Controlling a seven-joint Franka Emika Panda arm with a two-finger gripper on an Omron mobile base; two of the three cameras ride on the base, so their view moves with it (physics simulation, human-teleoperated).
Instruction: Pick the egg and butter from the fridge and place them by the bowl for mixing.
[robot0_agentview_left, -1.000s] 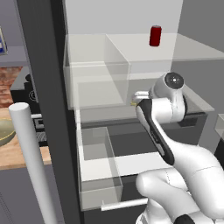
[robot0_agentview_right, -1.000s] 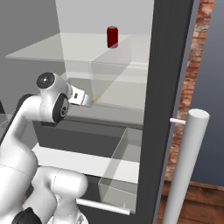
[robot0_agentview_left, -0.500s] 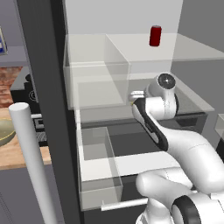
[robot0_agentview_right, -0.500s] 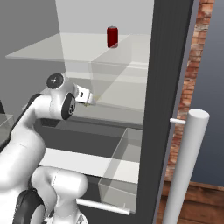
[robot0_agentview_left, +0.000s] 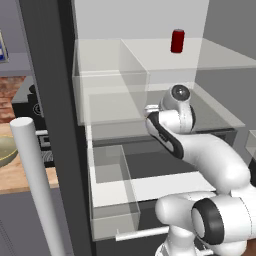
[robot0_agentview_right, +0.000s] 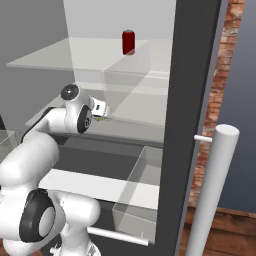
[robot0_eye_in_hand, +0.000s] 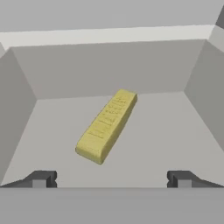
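Butter (robot0_eye_in_hand: 106, 126) lies flat and diagonal on the floor of a clear fridge (robot0_agentview_left: 55, 100) drawer (robot0_eye_in_hand: 109, 65), apart from all its walls, bare floor all round. Gripper (robot0_eye_in_hand: 111, 178) spread wide, empty, just short of the block, probably inside the drawer mouth. Red can (robot0_agentview_left: 177, 41) on the glass shelf (robot0_agentview_left: 220, 57) above.

A red-brown brick wall (robot0_agentview_right: 216, 95) rises at the right; a wooden worktop (robot0_agentview_left: 22, 176) lies at the left, with a dark stove (robot0_agentview_left: 31, 102) behind it.
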